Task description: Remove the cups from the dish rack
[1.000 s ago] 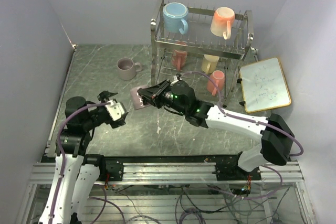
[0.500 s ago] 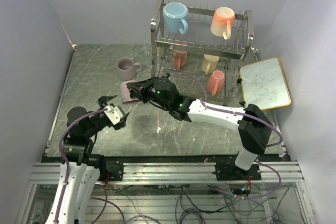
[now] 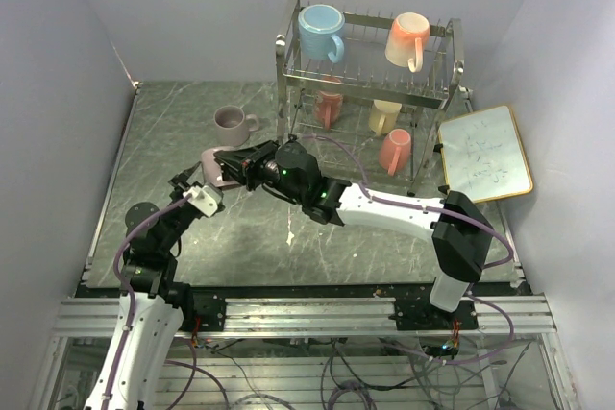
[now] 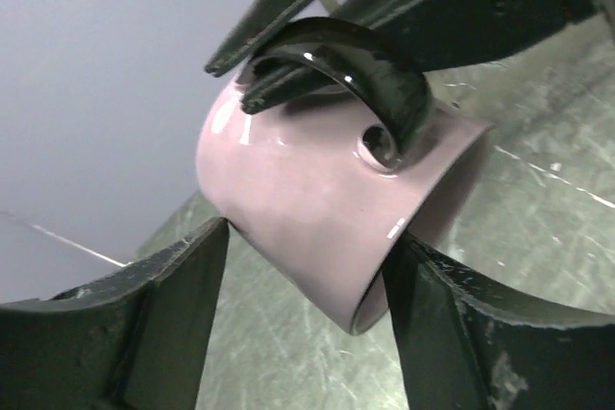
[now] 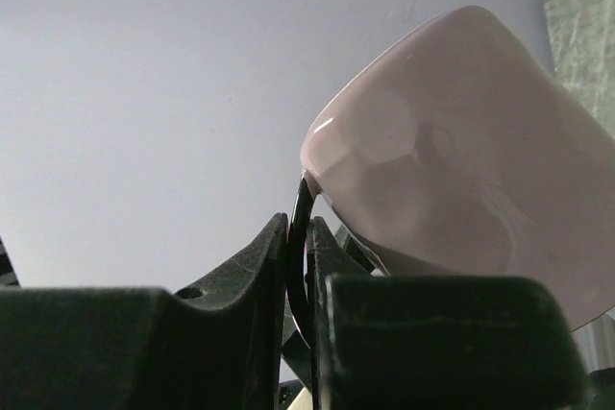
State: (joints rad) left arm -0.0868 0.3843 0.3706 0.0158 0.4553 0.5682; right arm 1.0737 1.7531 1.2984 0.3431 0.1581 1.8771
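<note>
The right gripper (image 5: 300, 237) is closed tight on the thin dark handle (image 4: 384, 84) of a mauve mug (image 4: 307, 208). Its own wrist camera shows the two fingers pinched together on that loop, with the mug's smooth wall bulging up to the right against the grey wall. The left wrist camera adds what that view hides: the mug is tipped on its side with the handle uppermost, and it sits between the spread fingers (image 4: 163, 324) of the left gripper (image 4: 307, 242). This gripper stands open wide, one fingertip at each side of the mug's wall. Whether the tips press on the wall cannot be told. The worktop (image 3: 173, 141) shows below the mug. Only the overhead camera takes in the rest. The right arm reaches far across to the left, so both grippers meet over the left half of the worktop. Just behind them a second mauve mug (image 3: 231, 124) stands upright. The dish rack (image 3: 288, 64) stands at the back right. It holds a blue mug (image 3: 322, 31) and a peach mug (image 3: 408, 40) on its upper tier. A salmon mug (image 3: 329, 108), a yellow mug (image 3: 386, 114) and a pink mug (image 3: 396, 151) sit lower down. A whiteboard (image 3: 485, 154) lies to its right.
</note>
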